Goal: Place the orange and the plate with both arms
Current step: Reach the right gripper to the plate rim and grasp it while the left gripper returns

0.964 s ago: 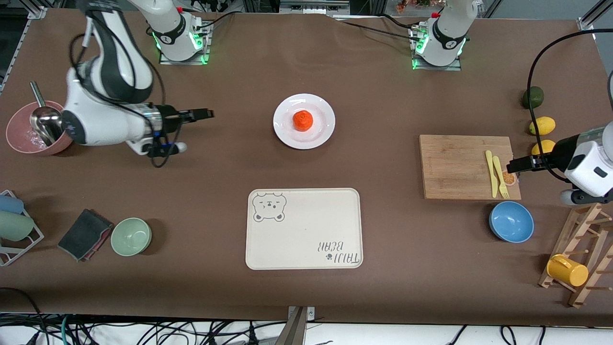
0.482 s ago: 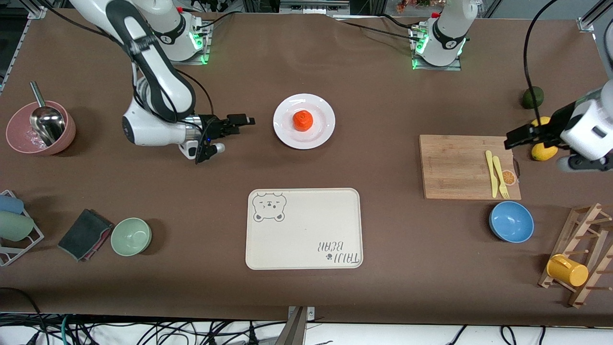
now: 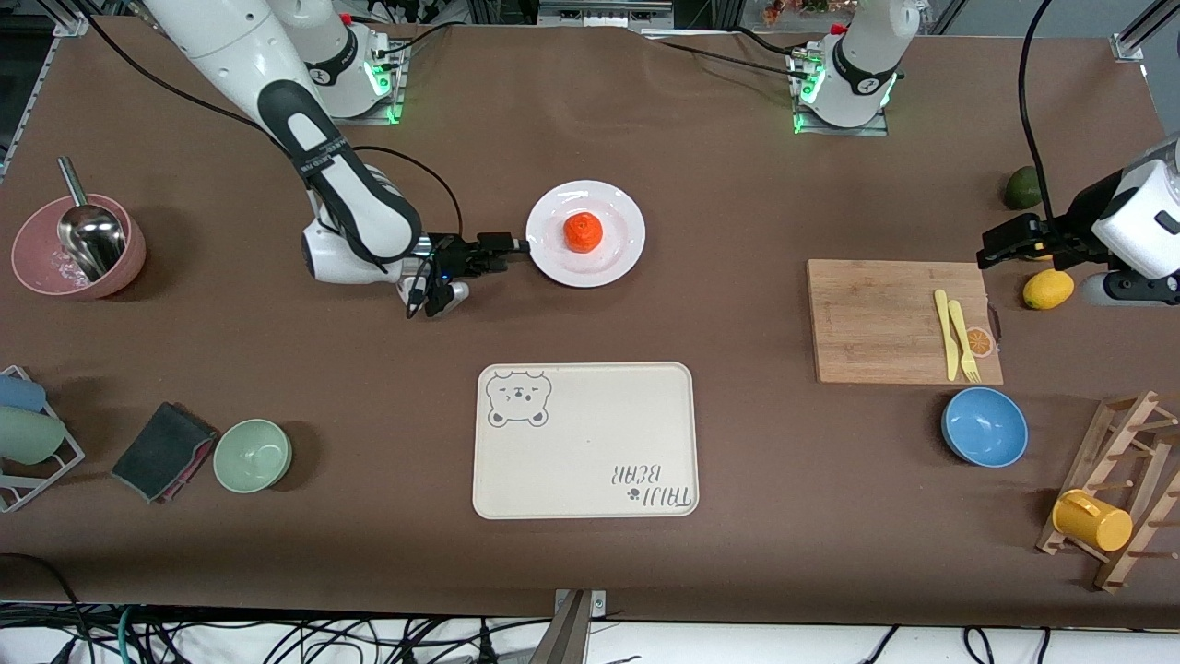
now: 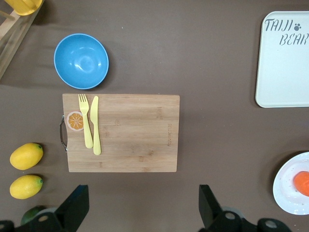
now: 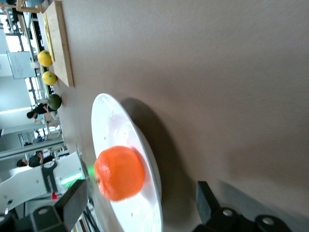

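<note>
In the front view you see the small reddish-orange fruit, the orange [image 3: 583,231], lying in the middle of the round glossy white plate [image 3: 619,261], which stands on the brown surface [image 3: 737,480] farther from the camera than the beige rectangular bear-print tray [image 3: 585,440]. Your right pincer [image 3: 513,245] is low, at the plate's rim on the side toward the right arm's end. Your left pincer [image 3: 996,246] is up over the surface, near the corner of the bamboo cutting board [image 3: 885,318] and the yellow lemon [image 3: 1047,289].

In the left wrist view, you see the left pincer [image 4: 144,212] with its fingers wide apart and nothing between them, above the cutting board.

In the right wrist view, the right pincer [image 5: 142,205] has its fingers apart on both sides of the plate's edge, not clamped on it.
</note>
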Robot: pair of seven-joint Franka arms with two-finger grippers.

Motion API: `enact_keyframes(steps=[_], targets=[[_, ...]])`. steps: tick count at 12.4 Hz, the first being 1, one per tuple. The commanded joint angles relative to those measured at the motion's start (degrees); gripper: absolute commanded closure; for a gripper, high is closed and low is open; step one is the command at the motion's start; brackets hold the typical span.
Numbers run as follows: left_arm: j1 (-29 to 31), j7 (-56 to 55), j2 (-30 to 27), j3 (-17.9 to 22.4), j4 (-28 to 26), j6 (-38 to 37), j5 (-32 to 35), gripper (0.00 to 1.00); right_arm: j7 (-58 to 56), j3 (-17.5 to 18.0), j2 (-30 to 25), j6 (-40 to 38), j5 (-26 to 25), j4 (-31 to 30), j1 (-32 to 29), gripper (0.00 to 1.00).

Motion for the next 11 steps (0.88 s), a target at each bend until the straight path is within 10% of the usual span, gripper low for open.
enact_keyframes(steps=[1,3,6,9,11], targets=[[-0.2,4.4,-0.7,0.5,-0.3,-0.6,-0.1,0.0,-0.7,0.2,0.1,7.3,5.4,1.2,6.3,0.01],[0.2,5.0,-0.7,0.9,0.4,-1.1,0.2,0.0,-2.3,0.2,0.2,8.0,5.4,1.3,6.5,0.15],[0.2,5.2,-0.8,0.9,1.0,-1.2,1.4,0.0,-6.5,0.2,2.3,7.5,5.4,1.4,6.4,0.73],[0.1,5.4,-0.8,0.4,1.1,-1.9,4.3,0.0,-12.2,0.2,3.6,7.4,5.3,1.4,6.5,1.0],[-0.5,5.3,-0.8,0.3,1.0,-2.1,4.4,0.0,-12.7,0.1,3.7,7.2,5.0,1.4,5.9,1.0]])
